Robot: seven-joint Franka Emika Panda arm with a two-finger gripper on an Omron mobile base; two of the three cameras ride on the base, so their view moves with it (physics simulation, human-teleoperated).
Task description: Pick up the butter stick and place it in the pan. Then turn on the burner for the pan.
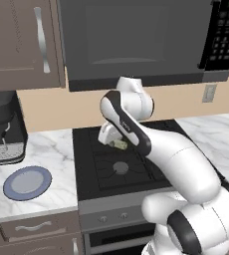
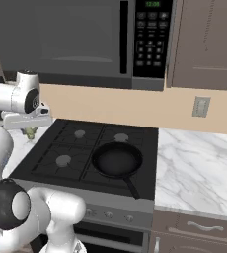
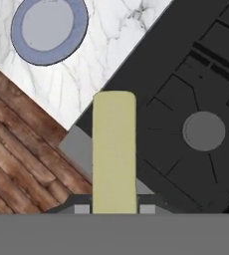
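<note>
Above the black stove [image 1: 111, 164], the tool [image 1: 117, 143] clamps the butter stick [image 3: 114, 149].

The left base view looks forward and down from behind the arm's left, onto the stove [image 1: 121, 164], with the blue plate [image 1: 27, 182] at 8 o'clock on the desk [image 1: 52, 154]. The right base view looks from behind the arm's right at the same stove [image 2: 86, 153] and microwave [image 2: 81, 39]. The hand view looks steeply down, close, along the butter stick [image 3: 114, 152], sharing the stove's front-left burner [image 3: 203, 131] and plate [image 3: 49, 30].
</note>
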